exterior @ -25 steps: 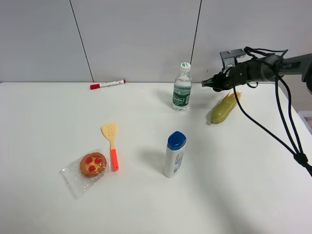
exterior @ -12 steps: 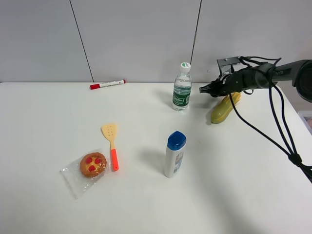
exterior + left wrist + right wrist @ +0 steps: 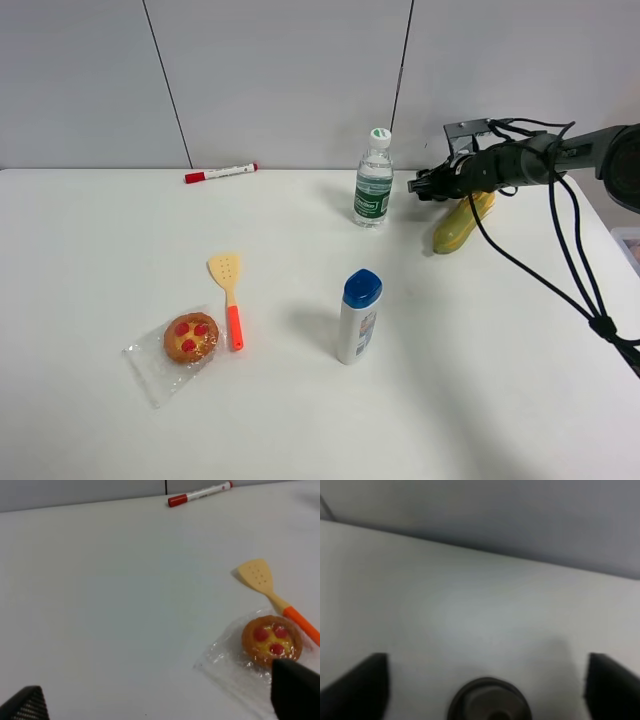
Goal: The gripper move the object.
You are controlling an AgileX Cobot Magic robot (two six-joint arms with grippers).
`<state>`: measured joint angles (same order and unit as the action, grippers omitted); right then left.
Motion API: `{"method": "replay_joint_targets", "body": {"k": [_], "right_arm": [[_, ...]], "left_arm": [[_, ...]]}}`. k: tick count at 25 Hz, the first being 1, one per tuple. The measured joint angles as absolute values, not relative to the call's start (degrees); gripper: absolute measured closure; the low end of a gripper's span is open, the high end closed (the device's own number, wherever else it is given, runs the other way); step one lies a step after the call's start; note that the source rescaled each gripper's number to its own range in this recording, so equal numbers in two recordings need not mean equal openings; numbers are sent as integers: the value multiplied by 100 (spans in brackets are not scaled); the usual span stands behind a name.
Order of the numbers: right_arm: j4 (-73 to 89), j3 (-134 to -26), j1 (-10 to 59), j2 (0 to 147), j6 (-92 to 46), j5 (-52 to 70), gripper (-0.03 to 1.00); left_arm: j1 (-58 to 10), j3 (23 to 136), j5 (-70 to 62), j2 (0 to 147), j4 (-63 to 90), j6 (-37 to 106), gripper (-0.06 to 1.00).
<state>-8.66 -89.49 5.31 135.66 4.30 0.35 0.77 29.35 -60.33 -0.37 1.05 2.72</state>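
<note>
Right wrist view: end effector (image 3: 487,676) wide open, the object (image 3: 489,702) lying free between its tips.

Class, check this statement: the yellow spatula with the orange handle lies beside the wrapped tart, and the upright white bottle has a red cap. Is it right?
Not quite. The upright white bottle has a blue cap, not a red one, as the exterior high view shows. The yellow spatula with the orange handle does lie beside the wrapped tart.
</note>
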Motion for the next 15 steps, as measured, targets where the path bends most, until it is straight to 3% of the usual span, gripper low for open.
{"method": "replay_joint_targets", "body": {"k": [2,4,10,15], "right_arm": [[-866,-8949,531,13566,430,0,8],[-866,-8949,531,13560,430,0,3],[-866,-8949,531,13232,435,356,1],[-866,-8949,531,12362,435,1380,1]], "left_arm": [[77,2935,-6033,-37,105,272,-6],[77,2935,-6033,-37,105,272,-6],[77,2935,-6033,-37,105,272,-6],[77,2935,-6033,-37,105,272,-6]]}}
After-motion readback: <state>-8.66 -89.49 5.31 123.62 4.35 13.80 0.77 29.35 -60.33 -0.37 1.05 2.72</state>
